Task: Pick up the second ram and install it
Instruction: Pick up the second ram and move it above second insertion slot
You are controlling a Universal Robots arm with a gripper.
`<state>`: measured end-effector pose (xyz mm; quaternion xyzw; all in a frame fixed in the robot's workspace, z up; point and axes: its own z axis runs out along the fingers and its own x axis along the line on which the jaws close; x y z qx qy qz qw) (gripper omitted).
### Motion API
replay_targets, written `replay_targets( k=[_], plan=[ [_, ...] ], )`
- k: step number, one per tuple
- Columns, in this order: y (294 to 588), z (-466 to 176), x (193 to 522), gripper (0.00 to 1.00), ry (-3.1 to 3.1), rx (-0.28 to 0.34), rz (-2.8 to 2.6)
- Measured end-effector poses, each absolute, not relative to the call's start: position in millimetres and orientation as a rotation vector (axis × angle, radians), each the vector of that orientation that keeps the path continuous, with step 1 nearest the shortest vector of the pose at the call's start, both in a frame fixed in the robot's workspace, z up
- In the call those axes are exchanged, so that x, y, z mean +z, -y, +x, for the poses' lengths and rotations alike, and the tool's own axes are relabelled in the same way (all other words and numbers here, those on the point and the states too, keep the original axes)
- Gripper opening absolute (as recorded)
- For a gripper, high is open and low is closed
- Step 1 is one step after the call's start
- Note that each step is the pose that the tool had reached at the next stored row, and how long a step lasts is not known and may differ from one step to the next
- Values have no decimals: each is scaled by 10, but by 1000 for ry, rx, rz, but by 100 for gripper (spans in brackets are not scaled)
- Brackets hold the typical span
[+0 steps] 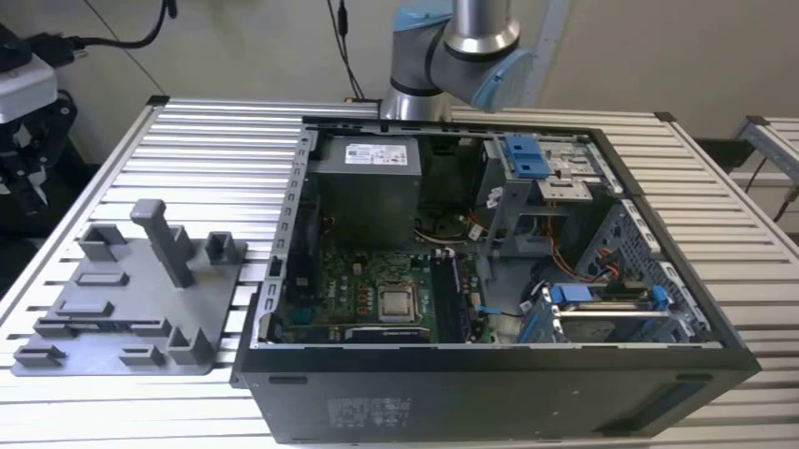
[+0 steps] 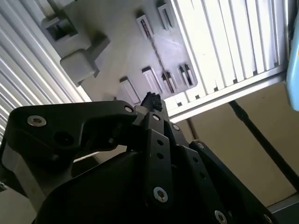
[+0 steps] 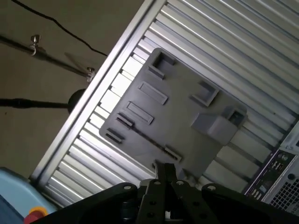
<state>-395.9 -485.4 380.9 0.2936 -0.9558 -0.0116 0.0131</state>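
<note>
Second ram [image 1: 107, 325]: one stick, standing on edge in a slot along the near side of the one grey holder plate [image 1: 206, 299]. The plate lies on the slatted counter [image 1: 212, 150], at the exterior view's left of the one open computer case [image 1: 500, 393]. The stick is well apart from the motherboard [image 1: 350, 281]. One arm [image 1: 437, 56] rises behind the case. One processor [image 1: 397, 302] sits on the board. One white label [image 1: 381, 152] is on the power supply [image 1: 362, 196], and there is pale print on the case front; the wording can't be made out. One tall post [image 1: 163, 238] stands on the plate.

Second wrist view: end effector [image 2: 152, 100] tips are together with nothing between them, and the plate is seen beyond them. The ram is a thin dark line [image 2: 156, 56] among the slots.

First wrist view: the tips are together here too, over the plate's edge. The ram is one thin dark strip [image 3: 147, 138].
</note>
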Motion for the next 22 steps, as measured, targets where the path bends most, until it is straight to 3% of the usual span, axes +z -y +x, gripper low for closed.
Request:
replay_targets(
  k=[22],
  plan=[
    [4845, -3978, 3809, 11, 2805, -11, 1341]
  ],
)
